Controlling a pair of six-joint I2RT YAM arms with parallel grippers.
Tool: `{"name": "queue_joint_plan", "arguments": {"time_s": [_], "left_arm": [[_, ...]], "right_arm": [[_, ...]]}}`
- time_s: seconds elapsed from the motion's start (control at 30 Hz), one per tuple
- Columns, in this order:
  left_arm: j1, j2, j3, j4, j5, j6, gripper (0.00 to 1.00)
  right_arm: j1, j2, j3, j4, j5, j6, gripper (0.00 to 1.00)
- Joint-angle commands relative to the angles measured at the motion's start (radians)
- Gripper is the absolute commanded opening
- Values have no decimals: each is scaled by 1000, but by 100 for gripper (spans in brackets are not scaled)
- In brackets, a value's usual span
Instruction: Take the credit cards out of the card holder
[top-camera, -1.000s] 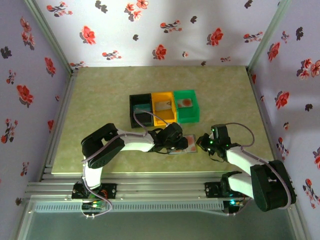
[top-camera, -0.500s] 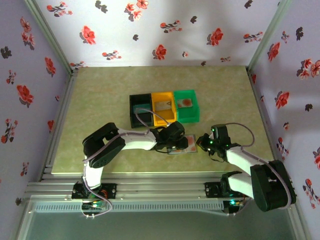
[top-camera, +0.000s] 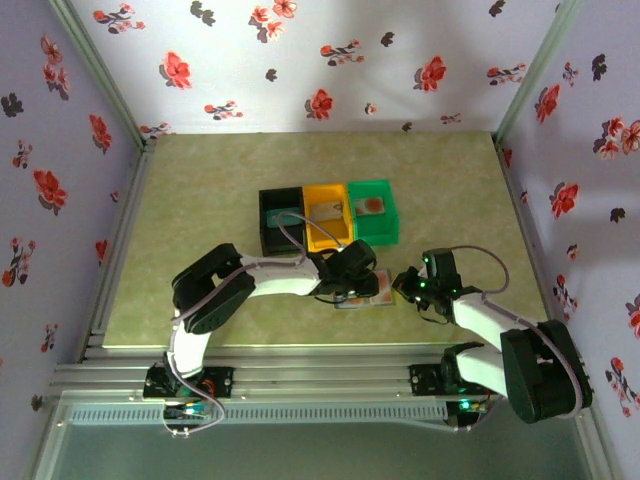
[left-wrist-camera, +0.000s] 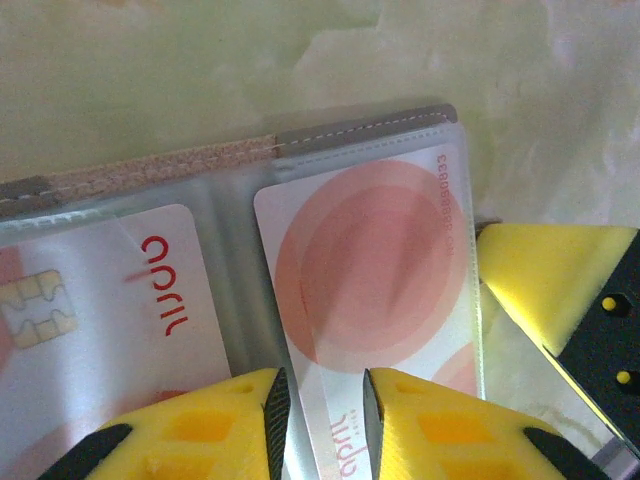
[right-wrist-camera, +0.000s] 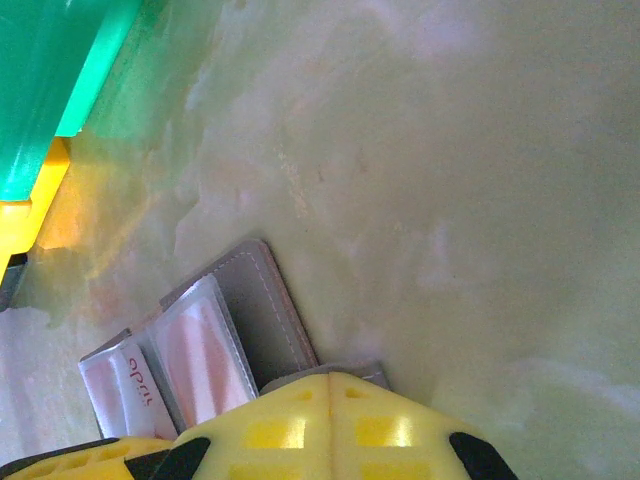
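The grey card holder (left-wrist-camera: 360, 128) lies open on the table, its clear sleeves facing up. A pale credit card with a red-orange blot (left-wrist-camera: 370, 250) sits in the right sleeve and another pale card (left-wrist-camera: 110, 310) in the left one. My left gripper (left-wrist-camera: 320, 410) is right above the blotted card's near end, jaws a narrow gap apart with the card's strip showing flat between them. My right gripper (right-wrist-camera: 330, 385) is shut, its tips resting on the holder's (right-wrist-camera: 265, 300) right edge. From above, both grippers (top-camera: 352, 285) (top-camera: 402, 288) meet at the holder (top-camera: 382, 292).
Black (top-camera: 280, 225), orange (top-camera: 327, 235) and green (top-camera: 373, 228) bins stand in a row just behind the holder; a card lies in the orange bin and one in the green bin. Floral walls enclose the table on three sides.
The left wrist has turned slightly over the holder, and its jaws have widened a touch. The right arm has not moved.
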Motion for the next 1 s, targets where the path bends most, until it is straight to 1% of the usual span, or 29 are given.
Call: {"name": "queue_joint_plan", "arguments": {"time_s": [0.0, 0.27, 0.4, 0.57, 0.73, 0.97], "left_arm": [[-8, 73, 4, -152, -66, 25, 31], [-9, 94, 34, -199, -89, 28, 32], [-11, 94, 25, -171, -89, 27, 33], [-11, 39, -37, -67, -101, 26, 32], [-11, -45, -137, 87, -116, 21, 30], [-11, -123, -245, 238, -129, 12, 28]], "right_arm": [[12, 23, -36, -56, 31, 16, 0], [15, 29, -41, -39, 19, 22, 0], [21, 37, -46, -20, 15, 30, 0], [31, 54, -52, 0, 15, 34, 0], [40, 66, -57, 13, 15, 37, 0], [45, 63, -57, 11, 24, 39, 0]]}}
